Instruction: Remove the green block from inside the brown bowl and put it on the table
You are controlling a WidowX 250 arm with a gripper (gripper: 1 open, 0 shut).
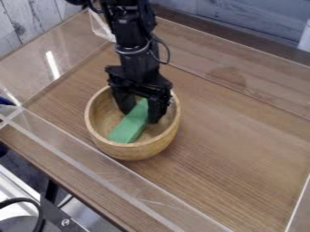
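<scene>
Straddling green block (130,124): spread fingers (122,101).

- Clear acrylic wall panels (54,54), edging the work surface on the far left, the near left and the right; a bright streak of reflected light on the far-left panel.
- Whitewashed, weathered wooden plank backdrop (31,18), upper left, seen behind and through the panel.
- Dark grey-blue surface (260,18), upper right, beyond the far edge.
- Black cables (31,216), looped, lower left corner, outside the enclosure, over a pale floor or stand; detail too blurred to tell.
- Lighting: even, soft, no hard shadows.
</scene>
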